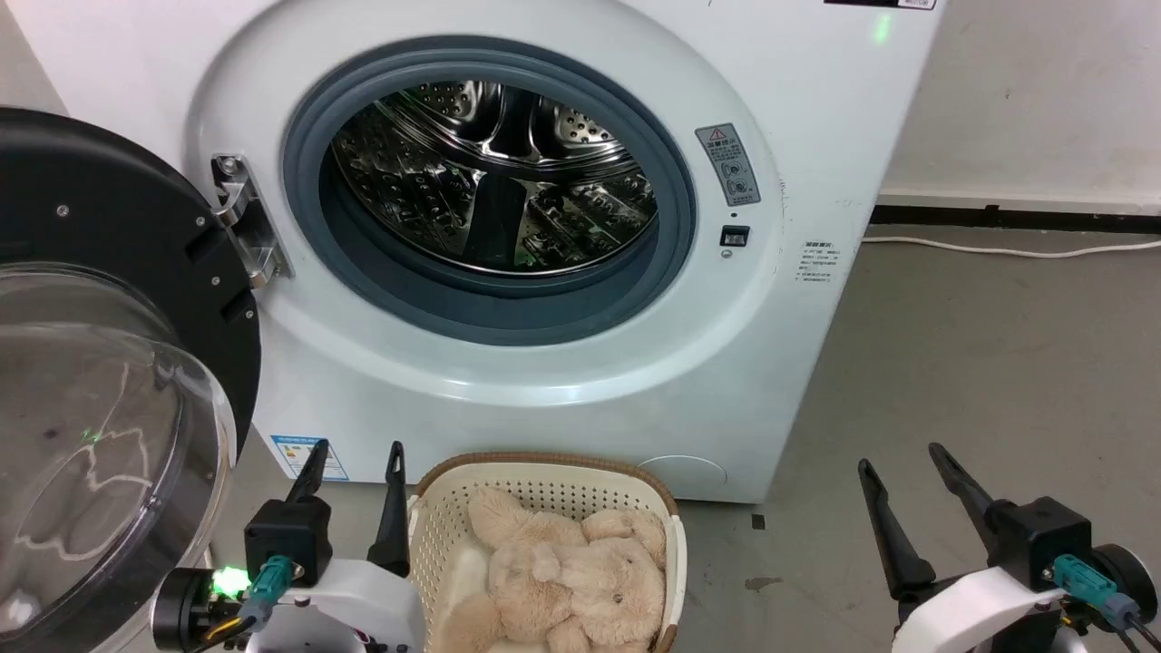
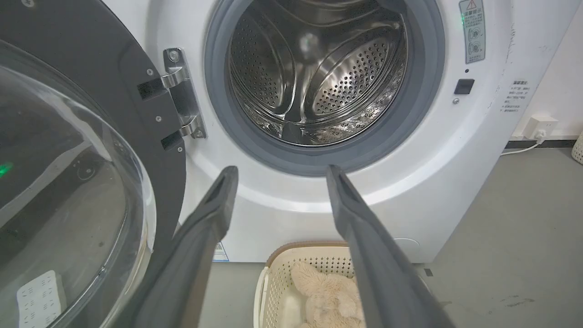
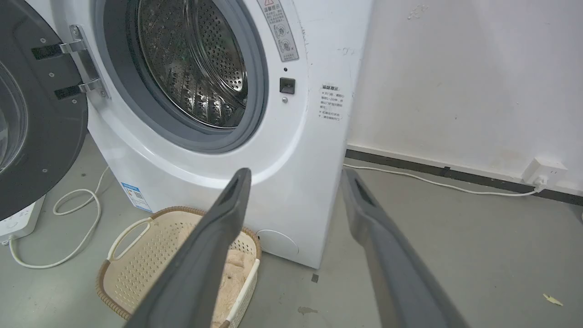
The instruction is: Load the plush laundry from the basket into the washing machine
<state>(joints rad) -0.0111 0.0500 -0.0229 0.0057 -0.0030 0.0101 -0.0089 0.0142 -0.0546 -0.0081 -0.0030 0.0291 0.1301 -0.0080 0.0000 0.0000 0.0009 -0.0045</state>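
Seemingly one plush toy, one basket

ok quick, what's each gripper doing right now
Left gripper: open, holding nothing, just left of the basket.
Right gripper: open, holding nothing.

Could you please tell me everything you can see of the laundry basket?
The basket is small, cream, apparently plastic, with perforated walls, a brown woven-look rim and a white loop handle on its side. It stands upright on the grey floor, close before the washing machine, below its open drum. A beige plush toy lies inside, filling much of it.
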